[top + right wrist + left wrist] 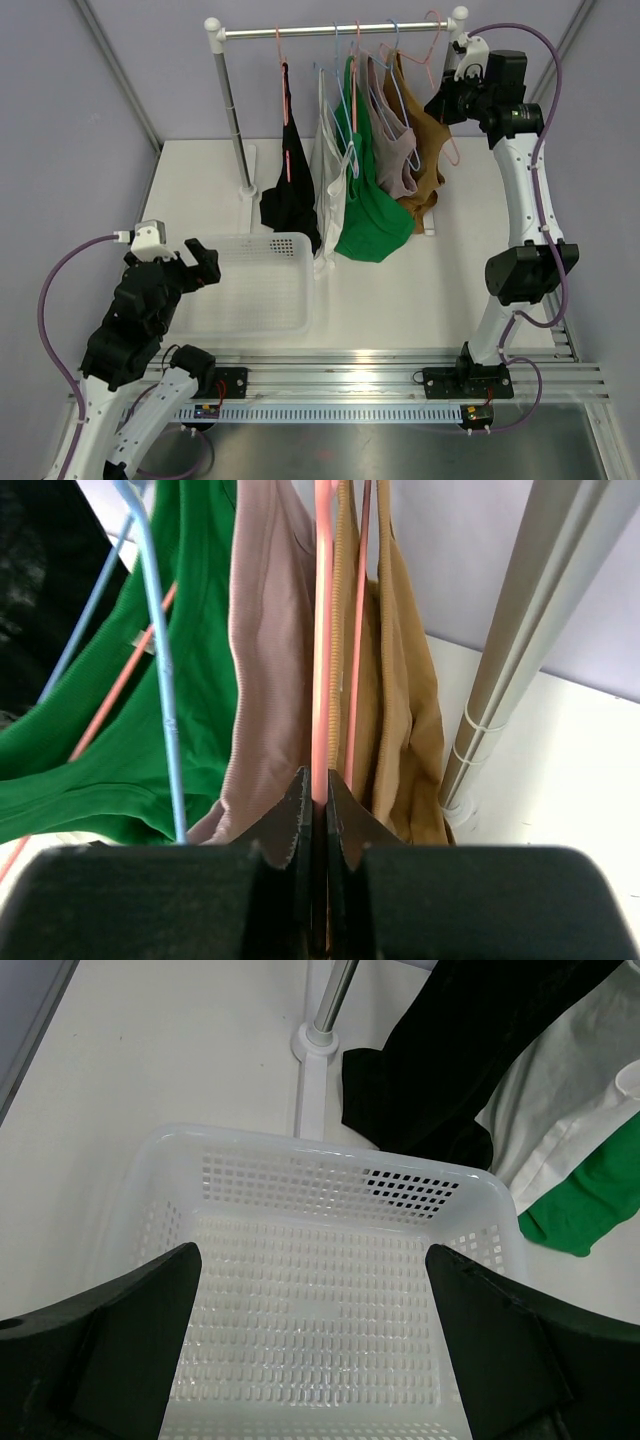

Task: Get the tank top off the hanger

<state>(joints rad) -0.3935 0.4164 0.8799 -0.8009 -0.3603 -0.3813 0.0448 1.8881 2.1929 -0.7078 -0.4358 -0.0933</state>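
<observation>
Several tank tops hang on wire hangers from the rail [340, 30]. The tan tank top [425, 150] [400, 710] is rightmost, on a pink hanger [447, 120] [322, 630]. My right gripper [440, 100] [318, 780] is up at the rail's right end, shut on one wire of that pink hanger; the tan cloth lies just behind the wire. A mauve tank top [265, 660] hangs to its left. My left gripper [205, 262] [312, 1260] hovers open over the white basket [250, 240] [330, 1150], holding nothing.
Green [370, 210], white [330, 190] and black [290, 190] tops hang further left, their hems on the table by the basket. The rack's left pole [232, 110] stands behind the basket; its right pole [520, 630] is close to my right gripper. A blue hanger [160, 680] is nearby.
</observation>
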